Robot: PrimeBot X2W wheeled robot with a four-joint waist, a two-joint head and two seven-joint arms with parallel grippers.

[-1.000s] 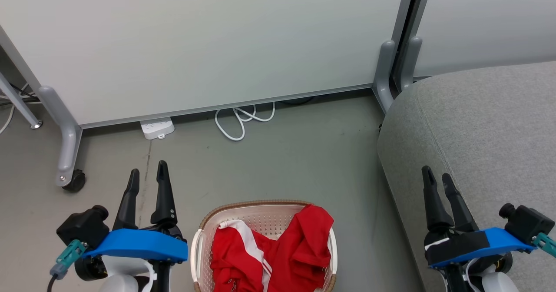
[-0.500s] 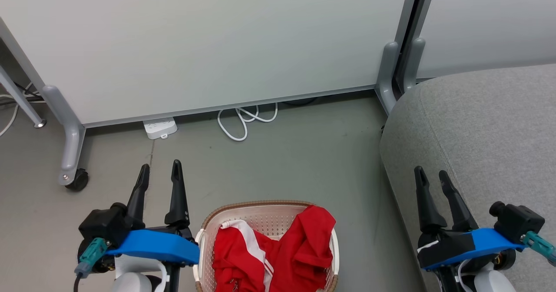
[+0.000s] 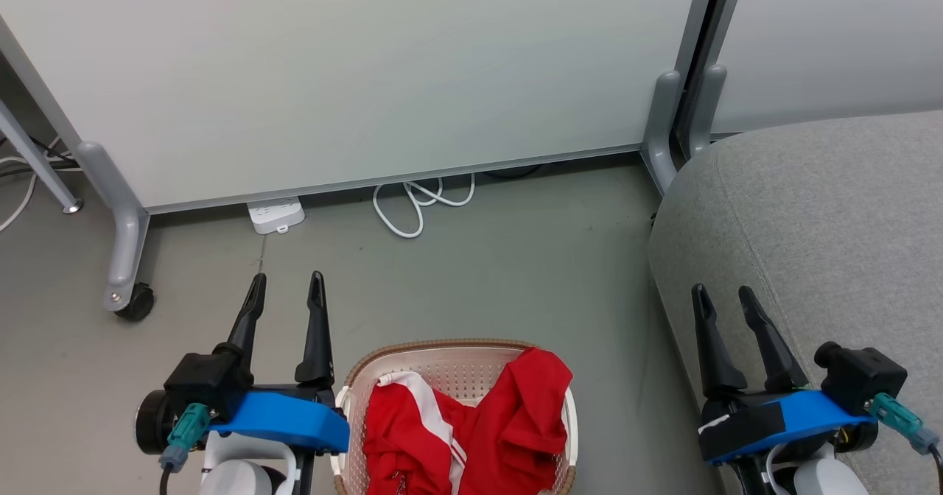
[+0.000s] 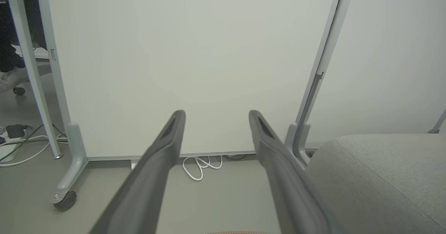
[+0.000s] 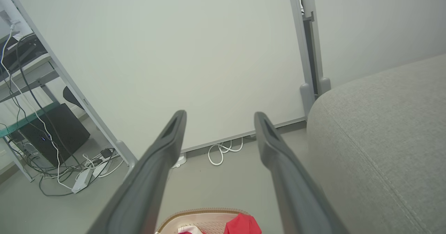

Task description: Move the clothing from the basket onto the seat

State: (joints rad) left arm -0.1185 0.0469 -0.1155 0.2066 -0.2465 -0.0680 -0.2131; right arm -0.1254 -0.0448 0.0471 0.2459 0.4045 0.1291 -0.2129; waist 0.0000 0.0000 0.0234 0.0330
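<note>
Nothing of the job looks done yet. The red clothing [image 3: 471, 429] with its white stripes lies bunched inside the cream laundry basket [image 3: 431, 349]. It is heaped toward the basket's right side and rises just over the rim there, while the perforated far wall shows bare on the left. How many garments make up the heap cannot be told. The grey sofa [image 3: 818, 215] stands to the right of the basket, apart from it across a strip of floor, and the part of its cushion in view carries no garment.

The left gripper [image 3: 287, 278] hangs just beside the basket's left handle, fingers pointing past the basket's far rim, jaws spread wide with nothing between them. The right gripper [image 3: 720, 290] is well to the right of the basket, over the sofa's near edge, jaws likewise parted and empty. Neither touches fabric.

Beyond the basket's far rim, a white power strip [image 3: 276, 215] and a looped white cable [image 3: 420, 202] lie at the foot of a pale partition panel [image 3: 368, 75], well apart from the basket.

By my reading the whole transfer is left to do: reach into the basket, pinch a fold, lift it over the rim, carry it right to the sofa and let go, then repeat until the basket is bare. The left gripper looks better placed for the first reach
</note>
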